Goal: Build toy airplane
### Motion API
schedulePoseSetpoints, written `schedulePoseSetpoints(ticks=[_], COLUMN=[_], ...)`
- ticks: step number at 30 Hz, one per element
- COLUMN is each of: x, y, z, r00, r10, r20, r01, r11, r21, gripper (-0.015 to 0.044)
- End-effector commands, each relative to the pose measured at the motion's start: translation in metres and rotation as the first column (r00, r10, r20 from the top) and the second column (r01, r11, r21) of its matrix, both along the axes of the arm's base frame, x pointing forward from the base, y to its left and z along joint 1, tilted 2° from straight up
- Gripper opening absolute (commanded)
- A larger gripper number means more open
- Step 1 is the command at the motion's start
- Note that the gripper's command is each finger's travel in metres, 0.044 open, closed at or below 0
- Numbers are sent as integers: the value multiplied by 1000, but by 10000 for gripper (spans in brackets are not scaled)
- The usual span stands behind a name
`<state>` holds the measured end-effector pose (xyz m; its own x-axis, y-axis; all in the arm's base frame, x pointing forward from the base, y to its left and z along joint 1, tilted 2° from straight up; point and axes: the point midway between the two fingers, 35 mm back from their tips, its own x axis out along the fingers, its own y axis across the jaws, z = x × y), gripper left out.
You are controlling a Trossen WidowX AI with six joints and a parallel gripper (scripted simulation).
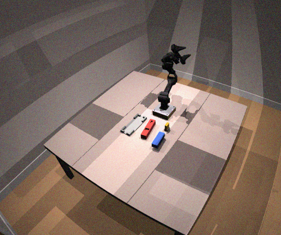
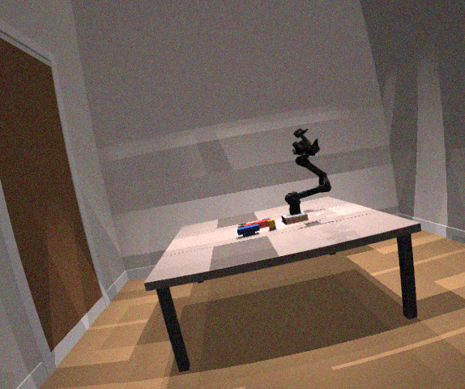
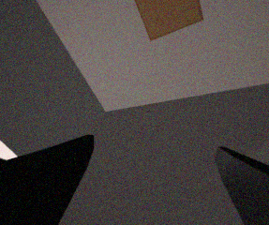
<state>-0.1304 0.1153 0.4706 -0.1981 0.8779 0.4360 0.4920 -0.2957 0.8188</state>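
So the pincer (image 1: 188, 51) (image 2: 310, 134) (image 3: 156, 142) is up in the air well above the bench (image 1: 112, 174) (image 2: 241, 259), fingers spread wide, nothing in it. Down on the bench, the pale grey jig (image 1: 134, 125) has no parts in it. The red fuselage (image 1: 148, 128) (image 2: 258, 224) lies just beside it, sockets showing on top. Then there's the blue block (image 1: 158, 139) (image 2: 248, 229) and the little yellow block (image 1: 166, 126) (image 2: 271, 224), both off the fuselage, near each other but apart.

Black robot arm (image 2: 324, 184) rose bent from a pale-topped base (image 2: 285, 220) on a patchwork tabletop (image 2: 249, 266), open tool (image 2: 310, 136) raised high, blue block (image 2: 248, 229) lay in front of a red bar (image 2: 262, 223), yellow piece (image 2: 271, 224) stood nearby, brown door (image 2: 31, 180) filled the left side
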Motion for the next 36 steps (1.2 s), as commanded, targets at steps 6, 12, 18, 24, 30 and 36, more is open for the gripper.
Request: schedulePoseSetpoints(ticks=[6,12,18,24,30,36], x=[52,152,251,339,406,446], y=[4,7,6,0,-13,-35], z=[25,44,29,-16,-82,-163], r00=[924,500,-76,-544,-719,-529], r10=[74,206,353,509,668,799], r20=[-375,-841,-933,-667,-194,285], r01=[-67,-104,8,262,579,846], r11=[997,979,936,858,730,524], r21=[31,177,353,441,363,102], gripper=[440,440,440,440,440,440])
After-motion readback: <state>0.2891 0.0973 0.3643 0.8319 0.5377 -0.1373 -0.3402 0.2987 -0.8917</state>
